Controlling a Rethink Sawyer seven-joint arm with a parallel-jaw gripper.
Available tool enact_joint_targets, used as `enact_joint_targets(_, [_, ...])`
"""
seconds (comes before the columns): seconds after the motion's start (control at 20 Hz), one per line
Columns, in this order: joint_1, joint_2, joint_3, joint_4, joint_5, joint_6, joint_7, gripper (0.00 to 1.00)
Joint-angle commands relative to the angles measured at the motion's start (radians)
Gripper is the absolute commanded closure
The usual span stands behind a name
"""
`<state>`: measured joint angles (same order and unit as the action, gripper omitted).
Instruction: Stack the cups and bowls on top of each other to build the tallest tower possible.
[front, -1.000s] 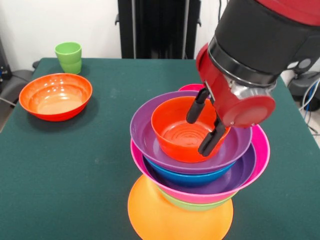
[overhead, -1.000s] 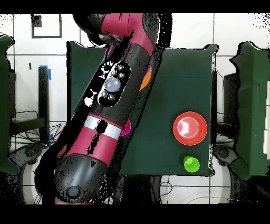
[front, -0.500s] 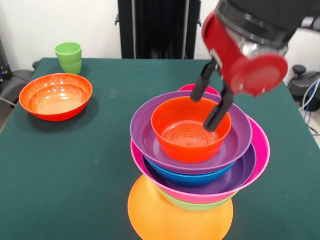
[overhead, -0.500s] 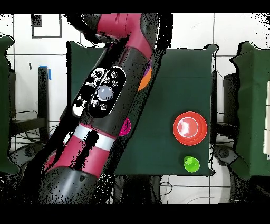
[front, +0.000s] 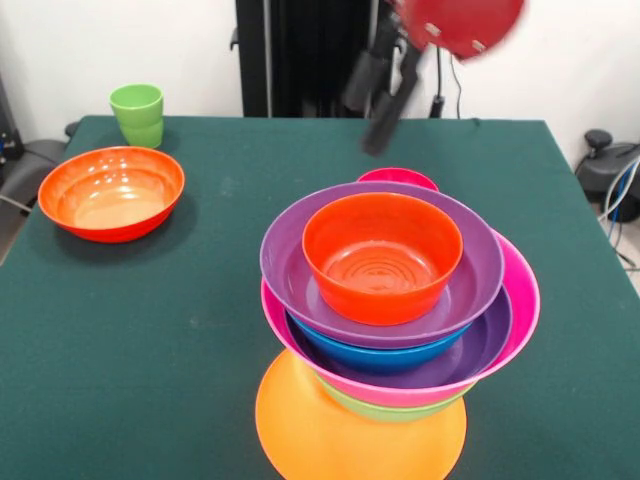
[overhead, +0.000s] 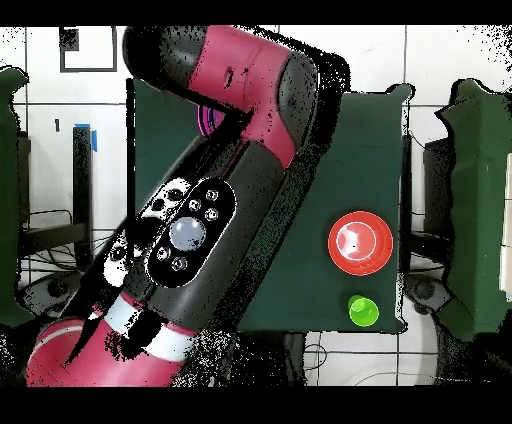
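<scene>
gripper (front: 381, 88) above tower (front: 392, 300) — seemingly empty

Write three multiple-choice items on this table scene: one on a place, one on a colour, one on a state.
1. Where is the light-green cup?
A. atop the tower
B. on the table's far corner, behind the lone red-orange bowl
C. inside the pink bowl

2. What colour is the top bowl of the tower?
A. blue
B. green
C. red-orange

3. What is the hand doing?
A. hanging empty above the tower
B. gripping the cup
C. pressing on the table

Answers: 1 B, the cup stands apart beside that bowl; 2 C, it sits inside the purple bowl; 3 A, its fingers hold nothing.
</scene>
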<state>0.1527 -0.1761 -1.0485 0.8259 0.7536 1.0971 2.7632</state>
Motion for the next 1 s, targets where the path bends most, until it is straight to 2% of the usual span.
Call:
enact_joint_targets(0.05, [-0.047, -0.135, 0.279, 0.333, -0.174, -0.188, -0.391, 0.00])
enact_joint_targets(0.4, [-0.167, -0.272, 0.500, 0.537, -0.299, -0.407, -0.619, 0.00])
enact_joint_targets(0.6, [-0.271, -0.332, 0.644, 0.634, -0.319, -0.425, -0.726, 0.00])
enact_joint_targets(0.8, [-0.353, -0.356, 0.746, 0.704, -0.357, -0.475, -0.780, 0.00])
enact_joint_targets(1.0, [-0.402, -0.366, 0.802, 0.757, -0.396, -0.533, -0.784, 0.00])
